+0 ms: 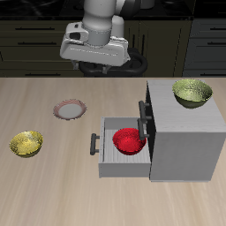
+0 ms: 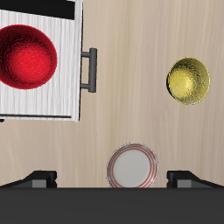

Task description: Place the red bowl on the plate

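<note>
Below, red bowl [image 1: 129, 140] in the open drawer [image 1: 108, 159], well apart from raised, spread, empty jaws.

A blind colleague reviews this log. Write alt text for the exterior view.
A red bowl sits in the open drawer of a grey cabinet, while the empty plate lies apart on the wooden table. The robot's hand hangs above, farther back, holding nothing. One yellow-green bowl rests on the cabinet, another on the table.
</note>
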